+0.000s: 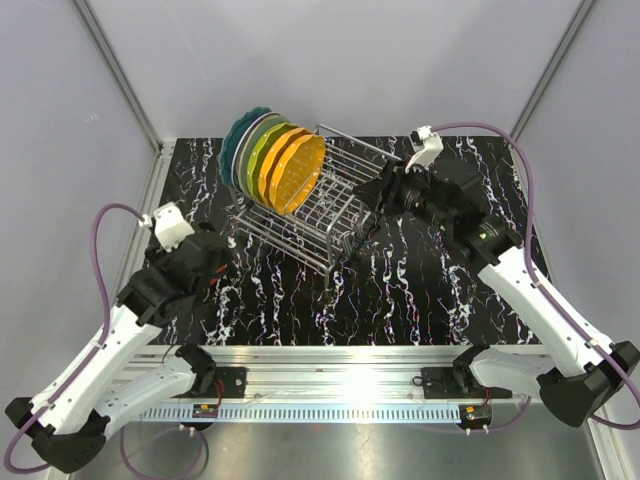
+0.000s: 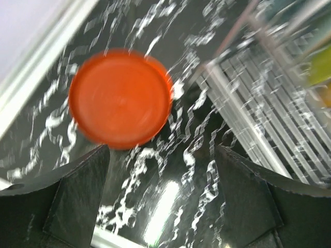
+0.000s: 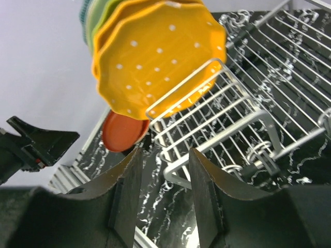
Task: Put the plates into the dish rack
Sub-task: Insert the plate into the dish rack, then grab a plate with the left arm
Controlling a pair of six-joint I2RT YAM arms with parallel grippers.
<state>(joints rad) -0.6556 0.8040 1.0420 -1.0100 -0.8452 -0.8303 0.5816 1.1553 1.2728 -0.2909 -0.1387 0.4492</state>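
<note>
Two arms work over a black marbled desk [image 1: 420, 300]. The dish rack [image 1: 340, 215] sits toward the desk's far edge, about mid-width, with its long axis slanting from far-left to near-right. Several plates [image 1: 270, 160] stand upright on edge, packed together at the rack's far-left end. They run teal, mint and yellow-green, with the dotted orange plate [image 3: 155, 57] on the open side. The slots from there to the rack's near-right end are bare wire.

One plate is not loaded: the red-orange plate [image 2: 120, 98]. It lies flat on the desk between the rack's left side and the desk's left edge. The top view barely shows it, as the left arm covers most of that spot.

Key relation: the flat plate lies ahead of the left gripper [image 2: 160, 150] and a bit left of its centre line, apart from it with no contact. It is round, so it has no long axis to line up with, and my guess is any grasp has to come in at the rim. The left arm is clearly the nearer one. From the right wrist much of the plate shows past the rack, well apart.

The left gripper has its jaws spread wide and holds nothing; that view is motion-blurred. The right gripper [image 3: 165, 151] is at the rack's near-right end, with the rack's end rail just beyond its fingertips. Its jaws are parted about halfway, with nothing between them that I can see. Whether a finger grazes the wire I cannot tell.
</note>
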